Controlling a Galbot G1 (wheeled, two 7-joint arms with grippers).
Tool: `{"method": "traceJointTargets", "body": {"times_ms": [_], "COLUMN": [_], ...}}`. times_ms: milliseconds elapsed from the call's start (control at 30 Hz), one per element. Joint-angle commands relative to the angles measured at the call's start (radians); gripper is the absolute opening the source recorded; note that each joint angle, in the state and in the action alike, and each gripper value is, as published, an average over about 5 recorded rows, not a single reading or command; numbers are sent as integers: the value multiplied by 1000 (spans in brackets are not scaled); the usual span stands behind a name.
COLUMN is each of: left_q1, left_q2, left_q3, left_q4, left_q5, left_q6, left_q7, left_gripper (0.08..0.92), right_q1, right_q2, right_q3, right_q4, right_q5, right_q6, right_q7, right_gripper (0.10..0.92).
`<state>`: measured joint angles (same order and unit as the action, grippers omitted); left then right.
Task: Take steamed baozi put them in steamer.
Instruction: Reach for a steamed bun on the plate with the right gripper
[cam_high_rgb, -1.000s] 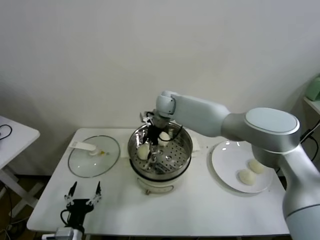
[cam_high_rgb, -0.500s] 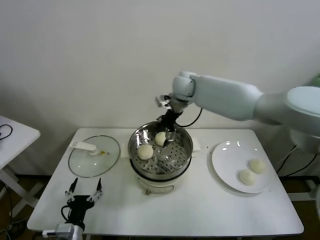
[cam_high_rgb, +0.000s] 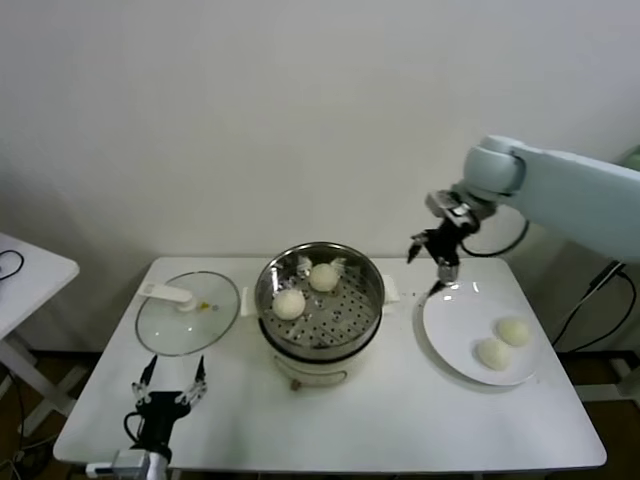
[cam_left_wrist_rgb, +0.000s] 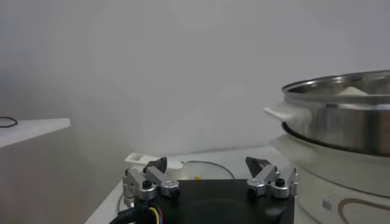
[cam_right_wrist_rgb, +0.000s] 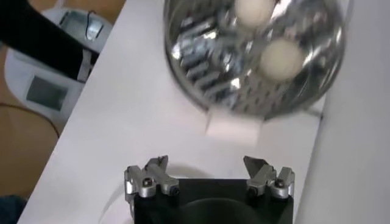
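1. Round shiny stainless-steel steamer (cam_high_rgb: 320, 300) on its white base stands mid white table (cam_high_rgb: 400, 420); two cream-white steamed baozi (cam_high_rgb: 289, 304) lie on its perforated floor
2. Two more baozi (cam_high_rgb: 494, 353) lie on the round white plate (cam_high_rgb: 445, 325) to the right
3. Right hand (cam_high_rgb: 440, 250) hangs empty above the plate's far edge, fingers spread
4. Left hand (cam_high_rgb: 168, 385) is parked low at the near-left table edge, fingers spread, near the flat glass lid (cam_high_rgb: 188, 312)

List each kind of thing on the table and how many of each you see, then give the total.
Buns: 4, two in the steamer, two on the plate
Steamer: 1
Plate: 1
Glass lid: 1
Total: 7
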<state>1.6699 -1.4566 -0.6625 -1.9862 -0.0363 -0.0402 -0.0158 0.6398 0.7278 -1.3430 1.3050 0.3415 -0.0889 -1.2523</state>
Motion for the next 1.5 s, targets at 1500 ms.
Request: {"method": "traceJointTargets", "body": {"times_ms": [1500], "left_q1": [18], "left_q2": [-27], "left_q3": [-20], "left_q4": [11], "left_q5": [22], "left_q6": [-1], "left_q7": [-5], "left_gripper": [823], "right_q1": [-711], "right_q2": [-43], "right_q3": [573], "right_q4": [-242], "right_q5": [-604], "right_q6": [132], "right_q7": [51], "right_gripper": [823]}}
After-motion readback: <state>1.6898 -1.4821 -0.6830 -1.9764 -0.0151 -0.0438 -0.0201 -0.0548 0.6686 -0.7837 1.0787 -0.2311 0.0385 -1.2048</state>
